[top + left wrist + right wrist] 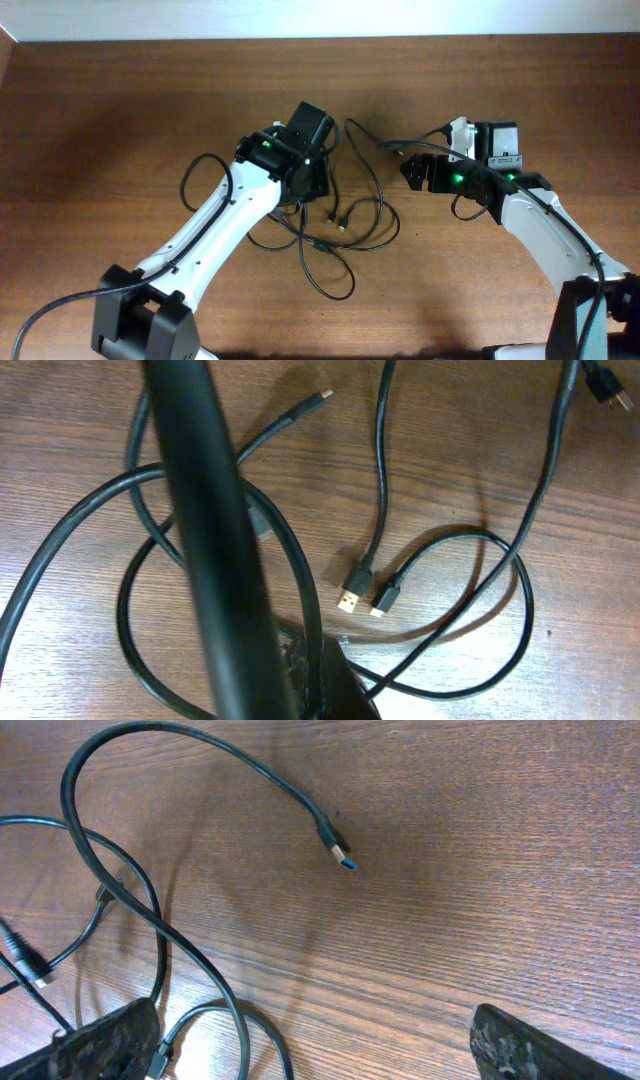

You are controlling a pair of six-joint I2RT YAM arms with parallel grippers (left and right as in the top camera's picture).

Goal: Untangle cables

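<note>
The thin black cables (pixel 345 235) lie as loose overlapping loops at the table's middle, with two plug ends (pixel 339 223) side by side. My left gripper (pixel 308 186) is raised over the tangle's left edge. In the left wrist view its jaws (pixel 322 678) are shut on one black cable (pixel 200 510), which rises blurred close to the lens. A gold USB plug (pixel 349 600) and a small plug (pixel 384 599) lie just beyond. My right gripper (pixel 410 172) is open right of the tangle. In the right wrist view its fingers (pixel 310 1055) are spread wide over bare wood, with a silvery-tipped plug (pixel 341 853) ahead.
One cable end runs up and right (pixel 385 146) past the right gripper. Another loop (pixel 195 170) lies left of the left arm. Thicker black wires trail from the robot bases at the front corners (pixel 40 315). The wooden table (pixel 120 110) ends at a pale wall behind.
</note>
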